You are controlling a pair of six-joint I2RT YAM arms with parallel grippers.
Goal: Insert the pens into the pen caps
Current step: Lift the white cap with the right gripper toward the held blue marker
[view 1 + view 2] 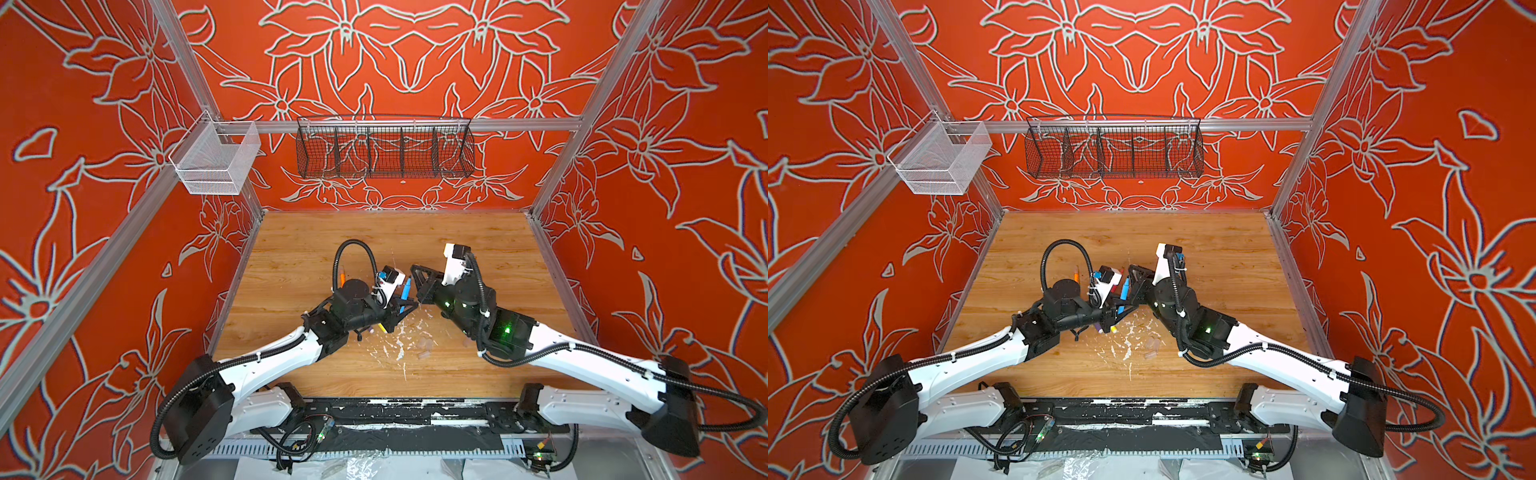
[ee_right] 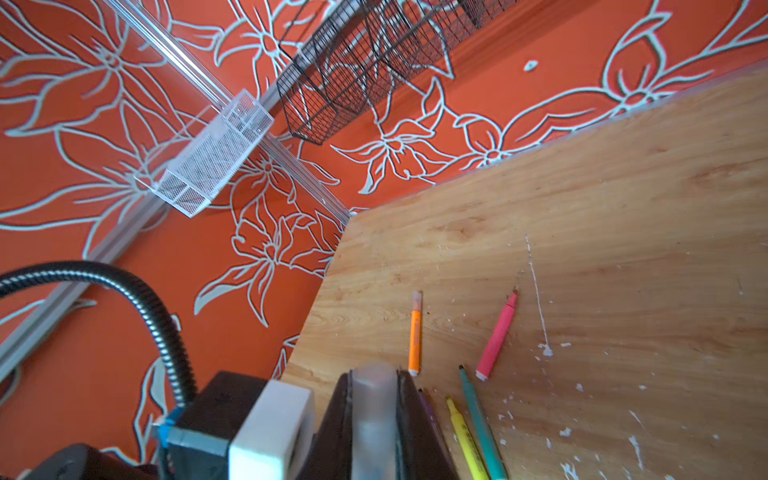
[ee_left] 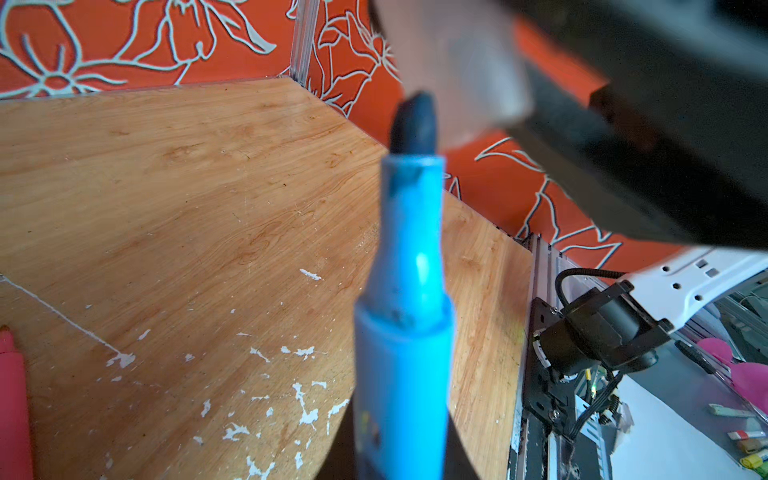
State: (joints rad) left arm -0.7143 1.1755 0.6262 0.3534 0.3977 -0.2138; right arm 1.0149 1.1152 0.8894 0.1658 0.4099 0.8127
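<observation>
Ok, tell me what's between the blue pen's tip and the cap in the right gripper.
Nothing visible. The blue pen, held by the left gripper, has its dark tip right by the clear cap in the right gripper; nothing shows between them.

**Table** (image 1: 457, 249): walled on three sides.
**Long basket** (image 1: 384, 151): hung on the back rail (image 1: 519, 124), above the table's far edge.
**Small basket** (image 1: 216, 164): at the rail's left end, in the corner.
**Left gripper** (image 1: 409, 308), **right gripper** (image 1: 417, 296): tip to tip over the table's middle.
**Held pen** (image 1: 405, 293): clamped in the left gripper, raised off the table.
**Held cap** (image 2: 374, 415): clamped in the right gripper, just beside that pen's tip.
**Far pen** (image 1: 341, 277): flat on the table, behind the left arm (image 1: 270, 357).
**Second pen** (image 2: 496, 340): flat, right of the far pen, apart from it.
**Three pens** (image 2: 463, 436): side by side on the table, below the left gripper.
**Loose caps** (image 1: 424, 355): on the table, nearer the front than the grippers.
</observation>
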